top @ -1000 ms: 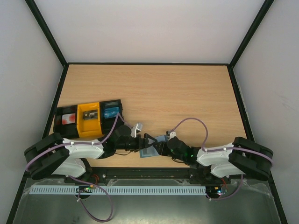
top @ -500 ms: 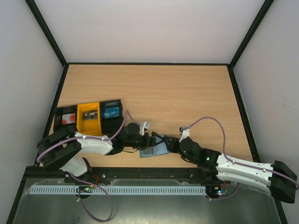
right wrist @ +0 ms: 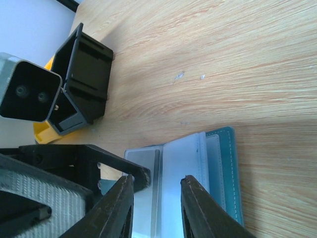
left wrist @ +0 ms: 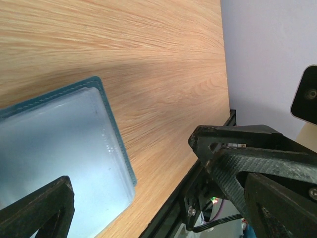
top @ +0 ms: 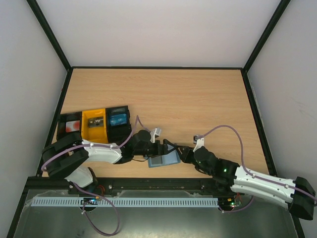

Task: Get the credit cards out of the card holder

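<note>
The card holder (top: 166,159) lies open on the wood table near the front edge, teal outside with pale blue-grey inner panels (right wrist: 183,183). I cannot tell the credit cards apart from these panels. My left gripper (top: 159,148) is open wide over the holder's left part (left wrist: 59,144), and one left fingertip (right wrist: 133,174) hangs above its pale panel. My right gripper (right wrist: 158,179) comes in from the right, its jaws a little apart and straddling the middle panel, with nothing pinched.
Three box trays stand at the left: black (top: 71,127), yellow (top: 94,126) and black with a blue item (top: 119,119). The black tray (right wrist: 85,74) is close behind the left wrist. The table's front rail (left wrist: 171,215) runs just beside the holder.
Both arms have moved a little over the holder. The right jaws have parted slightly. The holder has stayed in about the same place.
</note>
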{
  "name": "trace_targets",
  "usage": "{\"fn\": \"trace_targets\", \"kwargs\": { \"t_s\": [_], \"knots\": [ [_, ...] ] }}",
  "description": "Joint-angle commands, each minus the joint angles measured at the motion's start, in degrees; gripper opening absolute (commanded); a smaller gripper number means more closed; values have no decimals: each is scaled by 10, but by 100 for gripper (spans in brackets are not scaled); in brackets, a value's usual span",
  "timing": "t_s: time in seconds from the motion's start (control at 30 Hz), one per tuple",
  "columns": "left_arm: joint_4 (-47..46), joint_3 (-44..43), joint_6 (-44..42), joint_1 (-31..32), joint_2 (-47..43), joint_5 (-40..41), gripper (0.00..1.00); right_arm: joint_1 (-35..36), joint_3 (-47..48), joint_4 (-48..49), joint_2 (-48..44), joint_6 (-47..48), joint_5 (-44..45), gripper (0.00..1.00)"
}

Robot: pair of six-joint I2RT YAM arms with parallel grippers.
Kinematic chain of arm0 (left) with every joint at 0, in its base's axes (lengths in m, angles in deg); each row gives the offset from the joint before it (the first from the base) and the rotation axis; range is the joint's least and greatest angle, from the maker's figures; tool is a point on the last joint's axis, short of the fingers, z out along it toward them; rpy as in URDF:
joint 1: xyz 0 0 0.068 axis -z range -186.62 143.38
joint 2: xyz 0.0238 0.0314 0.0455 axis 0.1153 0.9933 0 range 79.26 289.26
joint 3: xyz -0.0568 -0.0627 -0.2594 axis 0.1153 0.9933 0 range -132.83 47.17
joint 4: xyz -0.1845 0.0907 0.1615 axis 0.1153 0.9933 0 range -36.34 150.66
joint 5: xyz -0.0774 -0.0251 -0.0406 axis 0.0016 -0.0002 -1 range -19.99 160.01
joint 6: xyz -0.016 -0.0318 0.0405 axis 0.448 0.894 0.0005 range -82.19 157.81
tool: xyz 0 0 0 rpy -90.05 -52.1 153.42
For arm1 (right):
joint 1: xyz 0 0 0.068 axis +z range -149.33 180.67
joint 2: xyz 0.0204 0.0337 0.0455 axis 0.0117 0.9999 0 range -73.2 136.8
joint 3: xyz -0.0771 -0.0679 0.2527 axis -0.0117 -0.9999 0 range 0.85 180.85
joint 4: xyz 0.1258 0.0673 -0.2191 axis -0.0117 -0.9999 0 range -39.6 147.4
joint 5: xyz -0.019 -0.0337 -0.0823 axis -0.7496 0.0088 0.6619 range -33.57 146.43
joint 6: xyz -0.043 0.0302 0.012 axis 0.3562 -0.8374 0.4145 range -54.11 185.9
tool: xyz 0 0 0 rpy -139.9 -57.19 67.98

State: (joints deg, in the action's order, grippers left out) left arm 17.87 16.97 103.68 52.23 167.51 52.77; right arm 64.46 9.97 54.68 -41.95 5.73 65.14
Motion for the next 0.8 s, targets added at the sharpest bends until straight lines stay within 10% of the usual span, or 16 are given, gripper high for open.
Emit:
{"fn": "trace_targets", "kwargs": {
  "t_s": [0.0, 0.77],
  "knots": [
    [51, 25, -26, -14, -54, 30, 95, 3, 8, 23, 18, 15, -17, 27],
    [58, 166, 6, -59, -182, 32, 96, 7, 79, 188, 297, 17, -141, 26]
  ]
}}
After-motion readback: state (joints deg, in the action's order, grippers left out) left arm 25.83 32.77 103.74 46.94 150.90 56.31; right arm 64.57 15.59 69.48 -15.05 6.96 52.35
